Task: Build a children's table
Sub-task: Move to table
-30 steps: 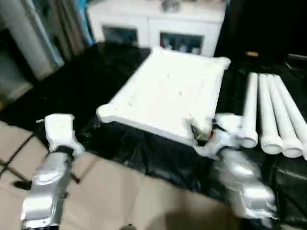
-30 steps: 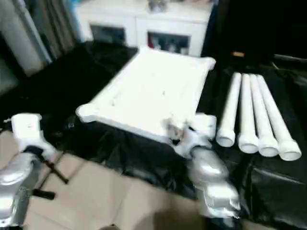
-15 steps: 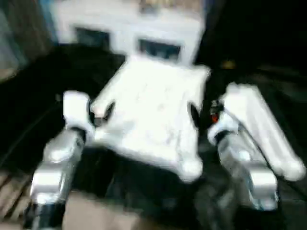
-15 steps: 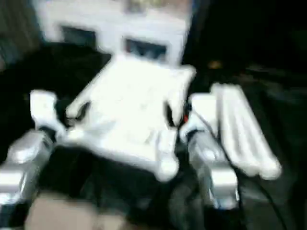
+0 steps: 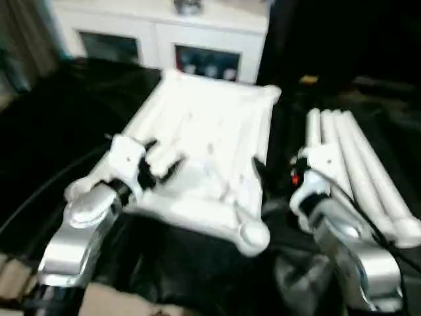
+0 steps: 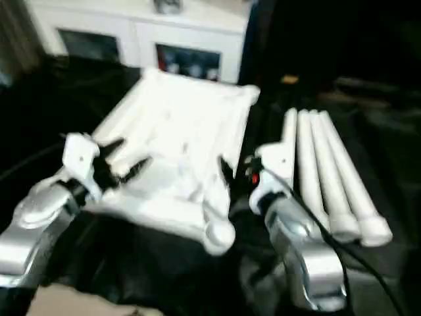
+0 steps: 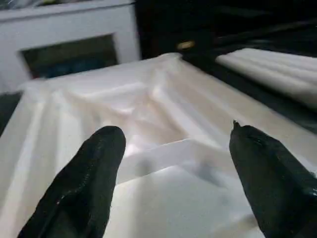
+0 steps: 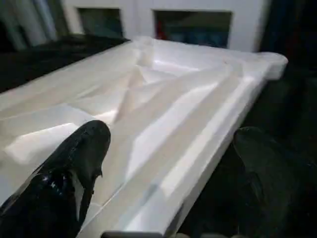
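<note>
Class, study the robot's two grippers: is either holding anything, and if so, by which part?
Nothing is held. The left gripper and right gripper both stand open at opposite sides of the tabletop.

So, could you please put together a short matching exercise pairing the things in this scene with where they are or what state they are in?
Things:
1. tabletop
2. four legs
3. left gripper
4. cabinet

Places or states:
A. side by side on the black cloth, right of the tabletop
B. at the back, with glass doors
C. ribbed underside up, in the middle
D. jaws open over the tabletop's left edge

Pairs: 1-C, 2-A, 3-D, 4-B
</note>
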`<state>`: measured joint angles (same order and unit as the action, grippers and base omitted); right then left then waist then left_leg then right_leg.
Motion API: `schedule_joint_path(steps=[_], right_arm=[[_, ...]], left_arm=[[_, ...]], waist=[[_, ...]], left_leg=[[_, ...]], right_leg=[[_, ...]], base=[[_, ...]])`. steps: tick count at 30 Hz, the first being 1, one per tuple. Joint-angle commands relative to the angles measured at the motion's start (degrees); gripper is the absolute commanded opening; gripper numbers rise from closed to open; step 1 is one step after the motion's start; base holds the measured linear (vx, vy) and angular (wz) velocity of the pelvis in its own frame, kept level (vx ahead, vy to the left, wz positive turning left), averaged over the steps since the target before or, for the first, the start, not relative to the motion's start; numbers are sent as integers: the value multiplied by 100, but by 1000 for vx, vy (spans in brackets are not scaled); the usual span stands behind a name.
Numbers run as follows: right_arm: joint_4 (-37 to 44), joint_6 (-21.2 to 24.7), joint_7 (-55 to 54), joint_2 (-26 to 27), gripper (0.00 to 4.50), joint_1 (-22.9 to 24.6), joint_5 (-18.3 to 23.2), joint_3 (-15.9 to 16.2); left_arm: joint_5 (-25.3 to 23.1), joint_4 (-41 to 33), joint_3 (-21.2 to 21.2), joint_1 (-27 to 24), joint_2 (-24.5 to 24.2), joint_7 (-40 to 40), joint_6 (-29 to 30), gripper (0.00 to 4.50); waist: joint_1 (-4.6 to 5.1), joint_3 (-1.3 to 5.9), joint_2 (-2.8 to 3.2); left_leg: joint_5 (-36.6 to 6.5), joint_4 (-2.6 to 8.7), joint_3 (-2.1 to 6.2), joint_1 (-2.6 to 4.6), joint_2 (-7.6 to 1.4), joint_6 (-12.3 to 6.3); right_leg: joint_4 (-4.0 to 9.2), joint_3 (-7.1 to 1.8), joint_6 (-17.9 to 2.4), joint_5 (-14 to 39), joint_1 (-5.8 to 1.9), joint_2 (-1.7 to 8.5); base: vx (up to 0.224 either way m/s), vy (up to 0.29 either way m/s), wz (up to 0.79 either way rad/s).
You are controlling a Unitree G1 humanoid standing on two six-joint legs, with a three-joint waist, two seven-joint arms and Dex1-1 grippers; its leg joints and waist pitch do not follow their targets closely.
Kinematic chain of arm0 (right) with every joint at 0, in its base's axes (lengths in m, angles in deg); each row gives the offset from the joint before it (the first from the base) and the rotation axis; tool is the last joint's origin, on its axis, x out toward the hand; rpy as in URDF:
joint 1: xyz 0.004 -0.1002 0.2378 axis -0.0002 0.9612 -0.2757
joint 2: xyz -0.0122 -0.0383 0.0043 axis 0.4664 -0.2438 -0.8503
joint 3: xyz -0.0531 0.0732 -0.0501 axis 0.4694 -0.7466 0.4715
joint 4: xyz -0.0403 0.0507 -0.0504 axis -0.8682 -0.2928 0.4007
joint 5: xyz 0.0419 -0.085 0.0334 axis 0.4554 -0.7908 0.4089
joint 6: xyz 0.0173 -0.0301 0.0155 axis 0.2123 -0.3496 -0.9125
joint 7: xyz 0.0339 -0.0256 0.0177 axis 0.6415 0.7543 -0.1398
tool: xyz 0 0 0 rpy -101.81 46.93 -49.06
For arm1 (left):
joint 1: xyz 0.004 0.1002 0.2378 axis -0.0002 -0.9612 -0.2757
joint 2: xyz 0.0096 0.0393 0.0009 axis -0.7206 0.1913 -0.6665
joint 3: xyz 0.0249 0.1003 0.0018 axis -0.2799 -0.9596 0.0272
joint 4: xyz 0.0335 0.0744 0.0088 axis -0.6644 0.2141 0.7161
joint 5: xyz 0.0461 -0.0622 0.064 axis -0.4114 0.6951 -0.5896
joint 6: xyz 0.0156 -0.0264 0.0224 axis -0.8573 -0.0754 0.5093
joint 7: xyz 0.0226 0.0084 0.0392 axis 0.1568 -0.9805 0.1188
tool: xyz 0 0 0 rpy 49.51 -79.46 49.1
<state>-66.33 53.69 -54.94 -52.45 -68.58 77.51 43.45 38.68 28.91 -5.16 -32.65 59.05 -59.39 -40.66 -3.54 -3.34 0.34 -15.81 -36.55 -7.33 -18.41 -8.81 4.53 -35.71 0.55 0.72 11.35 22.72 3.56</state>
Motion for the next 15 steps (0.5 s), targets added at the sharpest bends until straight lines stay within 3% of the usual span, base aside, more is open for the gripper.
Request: schedule_joint_path(steps=[1, 2, 3, 4, 5, 6, 7, 9, 15], right_arm=[[-100, -218, 804, -478, 450, -140, 98, 25], [-100, -218, 804, -478, 450, -140, 98, 25], [-103, -158, 1101, -656, 450, -170, 197, 64], [-99, -97, 1412, -860, 450, -186, 327, 107], [-87, -9, 1784, -1143, 450, -205, 459, 152], [-90, 34, 2000, -1335, 450, -230, 504, 193], [-102, 61, 2257, -1561, 450, -272, 511, 270], [-113, 54, 2443, -1730, 450, -315, 475, 356], [-84, 93, 2866, -2120, 450, -431, 293, 788]], left_arm=[[272, 373, -373, 322, -234, -1061, -163, 381], [272, 373, -373, 322, -234, -1061, -163, 381], [281, 527, -483, 440, -286, -1331, -212, 381], [261, 666, -579, 542, -315, -1601, -253, 381], [242, 845, -730, 665, -354, -1971, -228, 381], [258, 937, -849, 733, -402, -2262, -138, 381], [198, 1052, -1000, 785, -455, -2545, -173, 381], [108, 1146, -1140, 817, -503, -2743, -241, 381], [-464, 2008, -1643, 1087, -683, -3247, -863, 346]], waist=[[37, 198, 60], [23, 196, 53], [11, 219, 89], [13, 243, 57], [0, 261, 65], [-17, 288, 15], [4, 296, 30], [19, 323, -2], [50, 345, 28]], left_leg=[[-1520, 657, 20, -22, -248, 206], [-1535, 667, 16, -33, -228, 160], [-1438, 646, -9, 5, -235, 142], [-1155, 647, -13, -40, -222, 51], [-984, 649, -10, -62, -234, 35], [-678, 623, -43, -88, -239, -62], [-546, 614, -49, -138, -245, -55], [-334, 584, -68, -155, -240, -69], [-185, 572, -81, -143, -265, -128]], right_leg=[[530, -238, -856, 2429, -214, 336], [548, -233, -763, 2547, -219, 316], [553, -256, -723, 2506, -177, 330], [547, -263, -743, 2309, -247, 329], [525, -264, -771, 2148, -271, 340], [490, -264, -863, 1770, -278, 325], [460, -251, -955, 1562, -305, 330], [440, -237, -1011, 1285, -319, 316], [419, -203, -1179, 981, -305, 302]], base=[[-77, -49, 5], [-58, -42, 2], [-58, -42, 2], [-50, -46, 4], [0, 0, 0], [-24, -62, 2], [0, 0, 0], [0, 0, 0], [0, 0, 0]])
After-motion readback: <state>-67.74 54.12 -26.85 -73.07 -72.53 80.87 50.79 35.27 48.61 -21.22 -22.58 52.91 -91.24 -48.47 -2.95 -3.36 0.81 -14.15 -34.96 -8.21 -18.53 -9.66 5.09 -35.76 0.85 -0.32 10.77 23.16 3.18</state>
